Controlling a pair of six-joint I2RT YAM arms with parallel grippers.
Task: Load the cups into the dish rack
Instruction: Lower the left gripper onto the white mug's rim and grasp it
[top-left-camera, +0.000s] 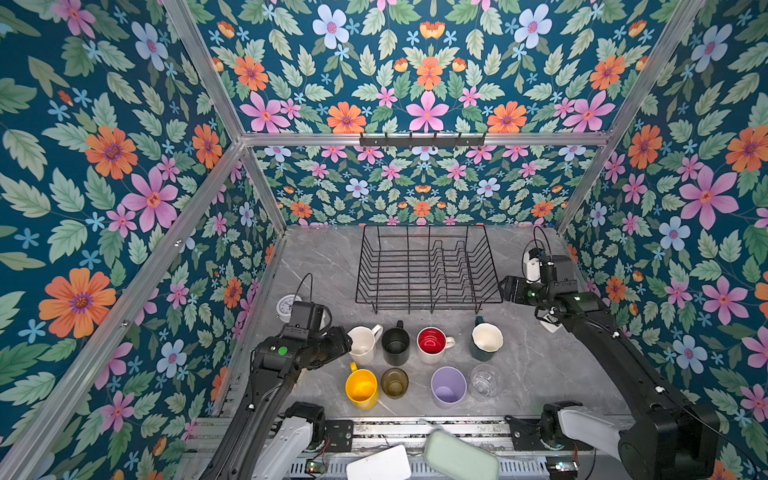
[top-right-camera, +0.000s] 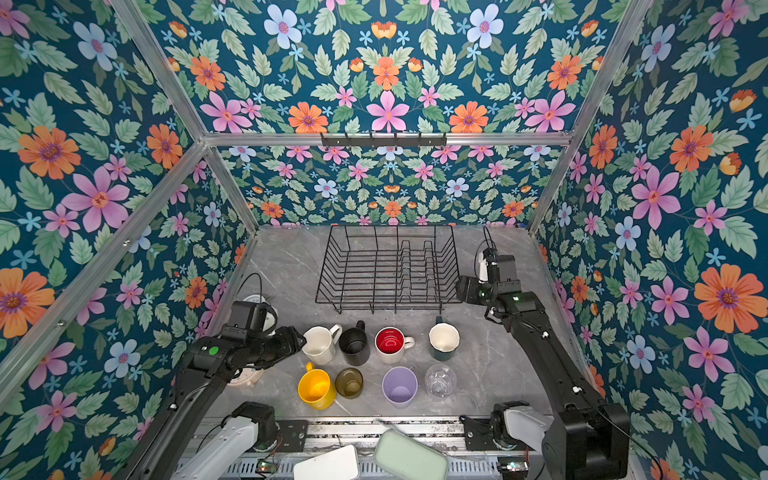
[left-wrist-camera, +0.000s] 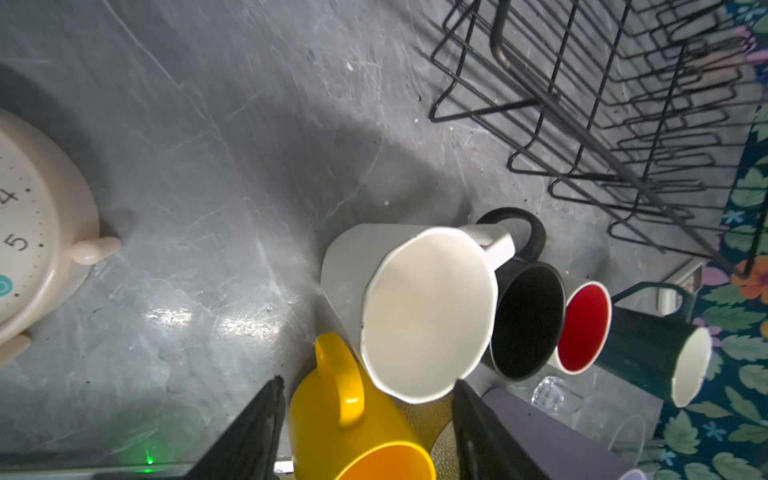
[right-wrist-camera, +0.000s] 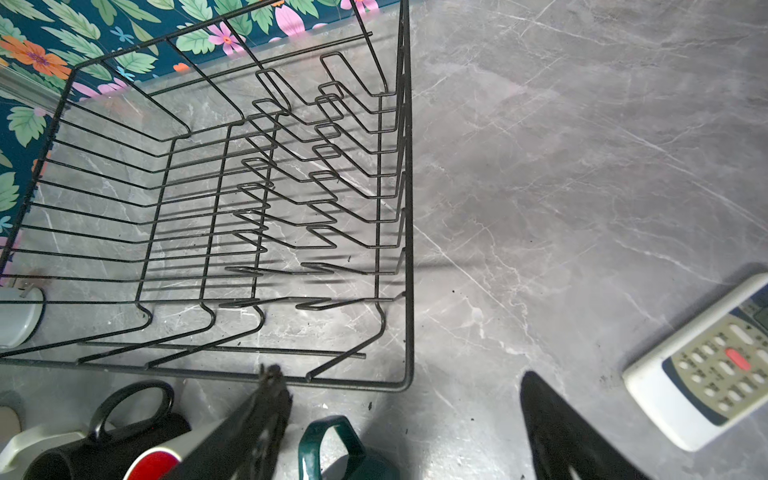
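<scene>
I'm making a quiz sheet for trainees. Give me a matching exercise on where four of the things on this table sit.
Things:
1. white mug
2. yellow mug
3. clear glass
4. dish rack

Places:
a. near row, right end
b. beyond both rows, empty
c. far row, left end
d. near row, left end

Pairs: 1-c, 2-d, 3-a, 4-b

A grey marble-patterned counter (top-left-camera: 316, 266) is being enclosed on three sides by floral wallpaper (top-left-camera: 428, 83). A round white clock (top-left-camera: 286, 305) is being shown near its left edge, well apart from a white remote control (right-wrist-camera: 702, 365) being shown face up near the right edge. A black hook rail (top-left-camera: 422, 140) is being carried on the back frame bar. A pale green piece (top-left-camera: 459, 455) and a flat white piece (top-left-camera: 379, 463) are being shown at the front edge.
</scene>
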